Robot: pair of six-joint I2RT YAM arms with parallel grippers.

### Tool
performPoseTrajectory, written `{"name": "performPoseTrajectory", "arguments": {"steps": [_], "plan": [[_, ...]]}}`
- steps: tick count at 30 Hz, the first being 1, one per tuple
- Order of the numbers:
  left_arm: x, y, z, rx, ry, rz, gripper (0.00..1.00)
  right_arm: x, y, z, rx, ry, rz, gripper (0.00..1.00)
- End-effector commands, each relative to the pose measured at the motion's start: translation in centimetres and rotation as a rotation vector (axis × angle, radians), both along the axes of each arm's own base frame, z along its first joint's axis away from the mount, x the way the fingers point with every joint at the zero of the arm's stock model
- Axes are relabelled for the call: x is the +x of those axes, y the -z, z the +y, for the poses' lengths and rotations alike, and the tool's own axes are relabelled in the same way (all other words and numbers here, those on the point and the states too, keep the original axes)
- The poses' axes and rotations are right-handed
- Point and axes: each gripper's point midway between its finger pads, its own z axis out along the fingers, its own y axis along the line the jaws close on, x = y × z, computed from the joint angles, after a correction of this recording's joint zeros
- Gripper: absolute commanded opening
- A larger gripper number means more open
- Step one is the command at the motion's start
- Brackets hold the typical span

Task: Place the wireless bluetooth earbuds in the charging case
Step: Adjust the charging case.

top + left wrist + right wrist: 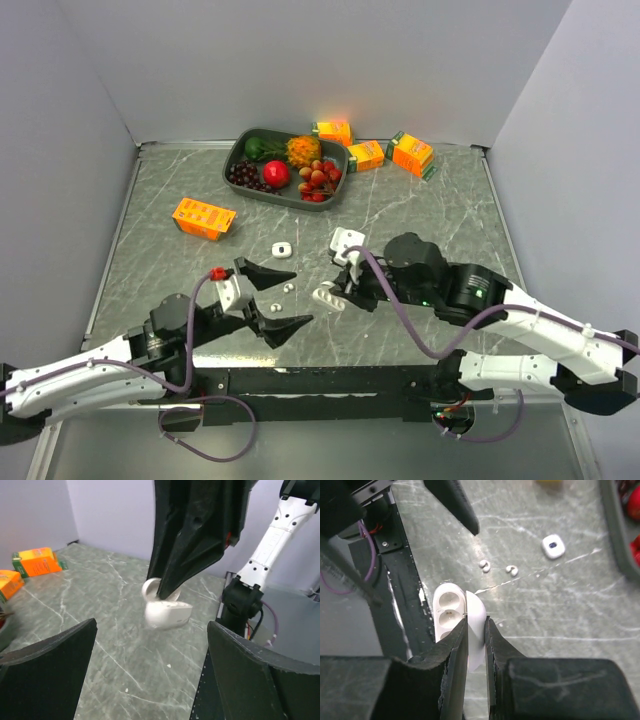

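Two earbuds point(484, 565) look tiny, glossy, likely slippery; I'd pinch one across its body. My left gripper point(300, 297) gapes wide; the right gripper point(476, 626) clamps the charging case point(447, 612) by its lid.

Grey marbled table point(440, 215) holds a far fruit tray point(283, 197), four orange cartons point(204, 216), a small white case point(281, 248), two earbuds point(288, 288).

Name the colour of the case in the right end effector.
White charging case, clearest in the right wrist view.

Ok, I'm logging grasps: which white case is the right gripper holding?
The open case, wells showing, its lid pinched in the right gripper; the small closed case lies apart, untouched.
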Motion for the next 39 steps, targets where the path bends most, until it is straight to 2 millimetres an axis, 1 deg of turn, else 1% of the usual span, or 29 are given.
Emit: {"name": "performPoseTrajectory", "arguments": {"steps": [1, 2, 3, 6, 7, 8, 9, 11, 14, 19, 21, 24, 25, 28, 31, 33, 34, 37, 39], "plan": [[-1.7, 1.9, -1.2, 0.079, 0.195, 0.115, 0.96, -0.1, -2.1, 0.1, 0.059, -0.085, -0.166, 0.0], [-1.8, 2.3, -1.3, 0.098, 0.241, 0.118, 0.96, -0.1, -2.4, 0.2, 0.068, -0.092, -0.177, 0.0], [-1.5, 3.1, -1.8, 0.125, 0.253, 0.136, 0.96, -0.4, -2.3, 0.3, 0.067, -0.103, -0.178, 0.0], [-1.3, 3.7, -2.4, 0.146, 0.28, 0.124, 0.96, -0.8, -2.0, 0.8, 0.054, -0.137, -0.182, 0.0], [-1.2, 3.2, -2.5, 0.131, 0.279, 0.099, 0.96, -0.9, -1.9, 0.9, 0.052, -0.143, -0.182, 0.0], [-1.0, 3.3, -2.7, 0.134, 0.276, 0.092, 0.98, -0.8, -1.6, 1.1, 0.038, -0.147, -0.18, 0.0], [-0.9, 2.9, -2.8, 0.13, 0.277, 0.081, 0.99, -0.9, -1.4, 1.2, 0.03, -0.151, -0.18, 0.0], [-0.7, 2.6, -3.0, 0.133, 0.282, 0.067, 0.98, -0.9, -1.1, 1.5, 0.018, -0.155, -0.183, 0.0], [-0.7, 2.5, -3.6, 0.136, 0.312, 0.061, 0.95, -0.8, -0.9, 1.6, 0.007, -0.159, -0.191, 0.0], [-1.2, 1.9, -3.8, 0.123, 0.347, 0.052, 0.98, -0.5, -0.5, 1.7, -0.018, -0.161, -0.198, 0.0], [-1.1, 1.9, -4.0, 0.132, 0.353, 0.05, 0.97, -0.7, -0.3, 2.0, -0.019, -0.168, -0.19, 0.0], [-1.2, 2.1, -4.2, 0.138, 0.364, 0.046, 0.9, -0.6, -0.1, 2.2, -0.02, -0.17, -0.188, 0.0], [-1.3, 2.0, -4.2, 0.135, 0.367, 0.046, 0.85, -0.6, 0.1, 2.3, -0.024, -0.17, -0.183, 0.0], [-1.3, 2.3, -4.4, 0.136, 0.375, 0.048, 0.78, -0.6, 0.1, 2.5, -0.017, -0.174, -0.18, 0.0], [-1.1, 2.5, -4.5, 0.137, 0.369, 0.046, 0.67, -0.7, 0.0, 2.7, -0.015, -0.178, -0.179, 0.0], [-1.0, 2.3, -4.4, 0.126, 0.358, 0.039, 0.62, -0.6, 0.0, 2.8, -0.017, -0.178, -0.177, 0.0], [-0.9, 2.3, -4.3, 0.125, 0.354, 0.034, 0.55, -0.7, -0.2, 2.8, -0.011, -0.182, -0.176, 0.0], [-0.8, 2.2, -4.2, 0.121, 0.34, 0.025, 0.43, -0.8, -0.4, 2.9, -0.006, -0.186, -0.173, 0.0], [-0.7, 2.2, -4.2, 0.118, 0.334, 0.024, 0.4, -0.8, -0.4, 3.0, -0.005, -0.187, -0.171, 0.0]]}}
